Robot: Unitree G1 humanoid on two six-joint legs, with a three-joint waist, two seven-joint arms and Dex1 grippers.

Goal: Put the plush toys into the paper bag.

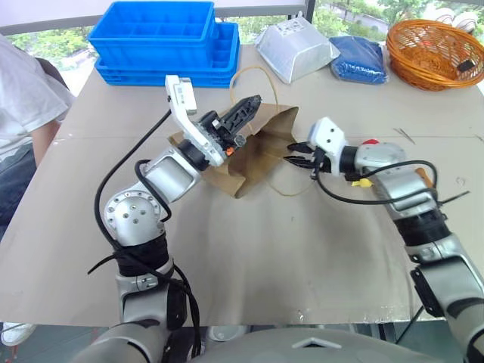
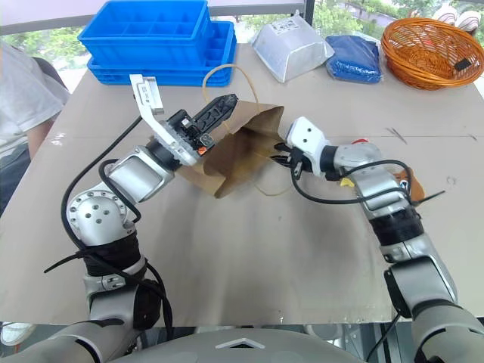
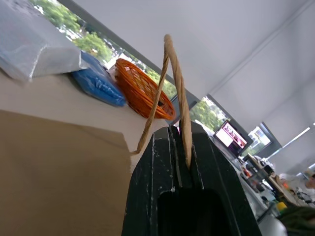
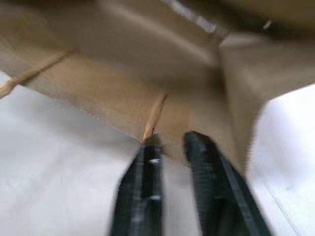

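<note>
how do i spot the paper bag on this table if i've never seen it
Start at the blue crates at the table's far edge and come toward the robot. The paper bag stands between the two grippers: partly open brown kraft with thin cord handles, unlike the white pouch behind.

No words or numbers are showing clearly enough to read. The white pouch (image 1: 296, 48) at the back of the table is wearing a small label with dark print, but the print is looking too tiny to make out. A far-off screen (image 3: 231, 135) is glowing, too blurry to read.
</note>
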